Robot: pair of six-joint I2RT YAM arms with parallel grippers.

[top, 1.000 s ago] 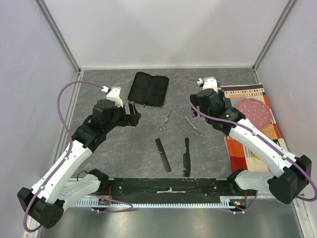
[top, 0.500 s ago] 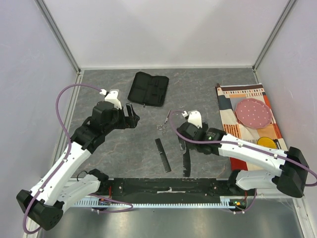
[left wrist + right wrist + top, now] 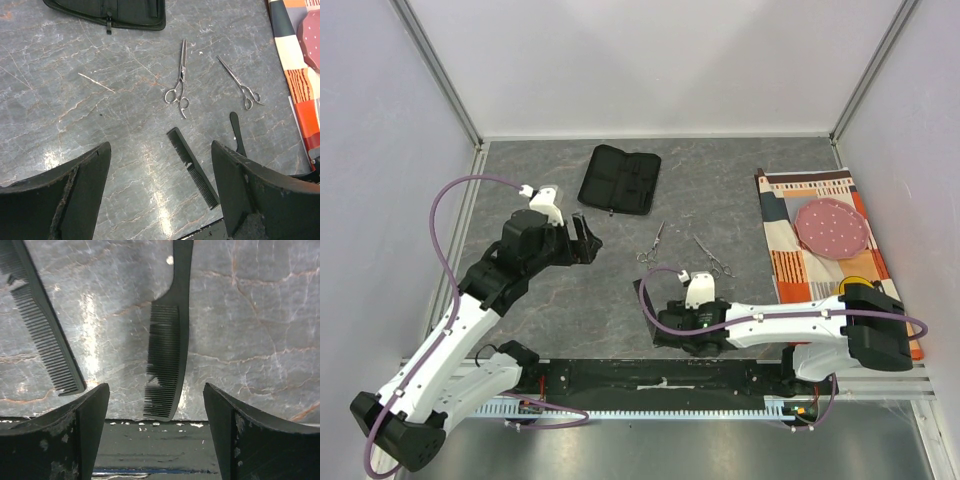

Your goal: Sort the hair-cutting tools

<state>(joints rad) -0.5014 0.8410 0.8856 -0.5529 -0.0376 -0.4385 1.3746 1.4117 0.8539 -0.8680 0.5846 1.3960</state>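
Two silver scissors lie mid-table, one left of the other; in the left wrist view they show as scissors and scissors. The flat black straight comb lies beside the black comb with a narrow handle. My right gripper hovers low over the handled comb, open, its toothed end between the fingers; the straight comb is to its left. My left gripper hangs open and empty over bare table, left of the scissors.
A black fabric pouch lies at the back centre. A patterned cloth with a pink dotted disc covers the right side. A black rail runs along the near edge just beyond the comb ends.
My right arm swung from the back right down and forward to the combs at the near edge. The left gripper barely shifted. Both pairs of jaws narrowed a little.
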